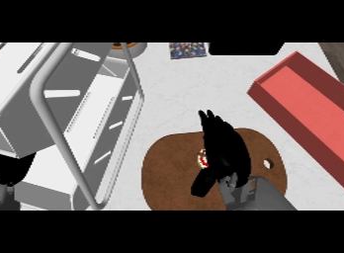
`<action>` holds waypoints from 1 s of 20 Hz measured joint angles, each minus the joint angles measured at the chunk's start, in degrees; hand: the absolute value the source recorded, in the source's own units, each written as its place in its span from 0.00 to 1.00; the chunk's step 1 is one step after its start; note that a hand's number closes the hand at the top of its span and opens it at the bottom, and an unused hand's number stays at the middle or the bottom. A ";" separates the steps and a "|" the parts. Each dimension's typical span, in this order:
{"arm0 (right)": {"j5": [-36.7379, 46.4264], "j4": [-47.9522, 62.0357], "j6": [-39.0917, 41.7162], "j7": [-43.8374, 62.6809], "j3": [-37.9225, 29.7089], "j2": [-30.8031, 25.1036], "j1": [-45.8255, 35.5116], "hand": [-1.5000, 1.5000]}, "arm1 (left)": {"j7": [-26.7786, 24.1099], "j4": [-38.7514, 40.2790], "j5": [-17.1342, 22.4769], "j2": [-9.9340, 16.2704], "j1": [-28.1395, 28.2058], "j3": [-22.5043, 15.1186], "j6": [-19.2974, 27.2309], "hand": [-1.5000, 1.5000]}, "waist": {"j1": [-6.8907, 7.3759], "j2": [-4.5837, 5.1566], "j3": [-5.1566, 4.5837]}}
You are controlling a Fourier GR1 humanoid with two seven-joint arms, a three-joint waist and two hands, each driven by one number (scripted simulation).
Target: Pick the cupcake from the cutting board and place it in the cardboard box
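A brown oval cutting board [167,168] lies at the lower middle of the counter. The cupcake [202,157] sits on it, and only a small red and white sliver shows at the left edge of my right hand. My right hand [222,148] hovers right over the cupcake and hides most of it; its fingers stretch up and left, and the thumb hangs down at the lower left. The box [314,116], long and red, lies open at the right, apart from the board. My left hand [7,170] rests at the lower left edge.
A large white wire dish rack [65,123] fills the left side, close to the board's left rim. At the far edge lie a patterned packet [187,49], a black object [246,48] and an orange item [124,45]. White counter [196,84] shows between board and box.
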 measured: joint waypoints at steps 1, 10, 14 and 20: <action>-0.38 0.01 0.55 -0.10 -0.96 -0.18 -0.17 0.00 | -0.18 -0.17 -0.11 -0.22 0.22 -0.03 -0.07 0.50 | 0.00 -0.02 0.04; 3.30 4.94 2.17 -1.91 -2.05 2.61 1.50 0.00 | 0.48 -0.37 -0.40 -0.79 0.05 1.21 -1.12 0.50 | 0.03 -0.03 0.09; 4.54 7.02 2.95 -2.83 -2.81 3.75 2.21 0.00 | 0.40 -0.45 -0.99 -1.61 0.20 1.21 -1.37 0.50 | 0.05 -0.01 0.07; 5.78 8.41 3.72 -3.36 -3.36 5.00 2.91 0.00 | 1.38 -2.05 -1.21 -1.96 0.78 2.31 -2.06 0.50 | 0.11 -0.07 0.16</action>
